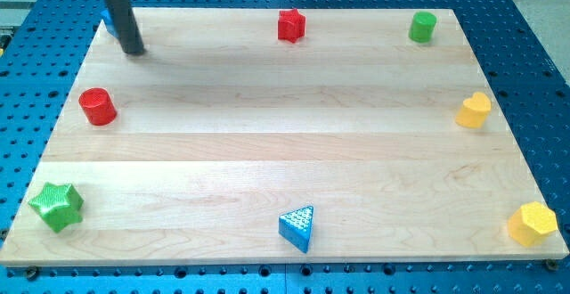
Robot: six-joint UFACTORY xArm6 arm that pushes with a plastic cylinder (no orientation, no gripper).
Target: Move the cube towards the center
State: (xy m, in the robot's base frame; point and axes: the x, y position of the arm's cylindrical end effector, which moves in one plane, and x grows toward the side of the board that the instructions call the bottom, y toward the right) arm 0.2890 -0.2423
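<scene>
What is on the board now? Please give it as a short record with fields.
board: wooden board
my tip, top left, in front of the blue block
blue block, top left corner, mostly hidden behind the rod, shape unclear
red star, top middle
green cylinder, top right
red cylinder, left
yellow heart-like block, right
green star, bottom left
blue triangle, bottom middle
yellow hexagon-like block, bottom right

The pale wood-grain bench [267, 151] sits on a blue perforated base [534, 62]. On it: red star block [290, 25], red cylinder [97, 106], green cylinder [422, 27], green star [56, 206]. Also a blue ribbed triangle [297, 227], two yellow blocks [474, 110] [533, 223], and a blue block [108, 20] behind the dark rod [121, 13].
</scene>
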